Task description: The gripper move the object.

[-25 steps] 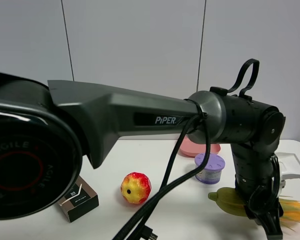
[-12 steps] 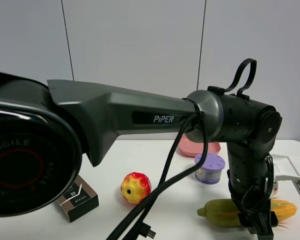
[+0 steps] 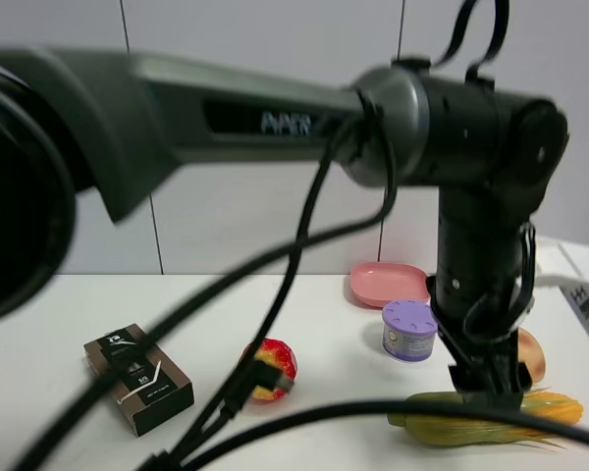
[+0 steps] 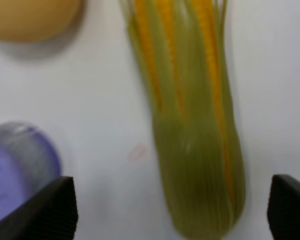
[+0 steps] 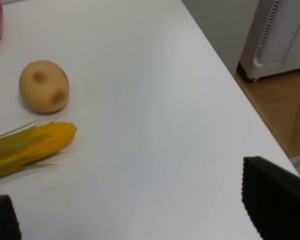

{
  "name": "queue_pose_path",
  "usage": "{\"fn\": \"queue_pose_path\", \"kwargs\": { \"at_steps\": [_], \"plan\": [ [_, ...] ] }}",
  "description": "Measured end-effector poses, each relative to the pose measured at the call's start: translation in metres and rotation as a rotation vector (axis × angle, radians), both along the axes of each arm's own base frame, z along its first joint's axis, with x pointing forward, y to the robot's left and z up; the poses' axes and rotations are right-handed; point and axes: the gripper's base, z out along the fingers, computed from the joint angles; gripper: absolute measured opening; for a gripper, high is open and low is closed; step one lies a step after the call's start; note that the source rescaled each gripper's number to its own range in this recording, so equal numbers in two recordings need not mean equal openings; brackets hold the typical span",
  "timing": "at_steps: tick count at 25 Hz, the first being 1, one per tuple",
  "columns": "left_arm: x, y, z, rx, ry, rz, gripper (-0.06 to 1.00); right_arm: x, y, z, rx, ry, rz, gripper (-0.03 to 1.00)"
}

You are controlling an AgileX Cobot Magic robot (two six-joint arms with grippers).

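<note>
Table: A big white table [image 3: 39, 324] holds all the toys.
Left arm: A long grey arm [image 3: 177, 128] comes in from the left and goes across the room. Near the far end it bends down.
Cables: Black cables [image 3: 319, 177] hang off the arm in loops over the table.
Toy corn cob: The toy corn cob [image 3: 452, 430] lies flat on the table, near the front on the right. It has a green husk and a yellow tip that points right. Nothing is holding it.
Left gripper: The left gripper [image 3: 491, 385] hangs right over the corn. Its own camera shows its two black fingers [image 4: 50, 207] spread wide. The corn [image 4: 195, 125] sits in the gap below them. The tips do not touch the corn.
Right gripper: The right gripper [image 5: 140, 210] is also spread wide, with nothing in it. Its camera sees the yellow tip of the corn [image 5: 30, 145] and the potato [image 5: 43, 92] beside it. It is near the table edge, with a wood floor [image 5: 270, 115] past it.
Box: A dark box [image 3: 137, 378] lies on the left, well apart from the corn.
Plate: A pink plate [image 3: 391, 283] sits at the back.
Can: A small purple can [image 3: 409, 329] stands just in front of the plate, near the corn.
Fruit: A round red and yellow fruit [image 3: 270, 368] sits in the middle, between the box and the corn.
Potato: A tan potato [image 3: 530, 355] peeks out behind the left gripper, close to the corn.
</note>
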Motion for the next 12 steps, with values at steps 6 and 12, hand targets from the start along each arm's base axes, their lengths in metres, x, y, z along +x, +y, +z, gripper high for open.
{"fn": "queue_pose_path", "kwargs": {
  "at_steps": [6, 12],
  "plan": [
    [0.001, 0.044, 0.116, -0.152, -0.054, 0.166, 0.87, 0.0, 0.0, 0.0, 0.0, 0.0, 0.0, 1.0],
    [-0.007, 0.134, 0.244, -0.412, -0.175, 0.405, 0.87, 0.0, 0.0, 0.0, 0.0, 0.0, 0.0, 1.0]
  ]
}}
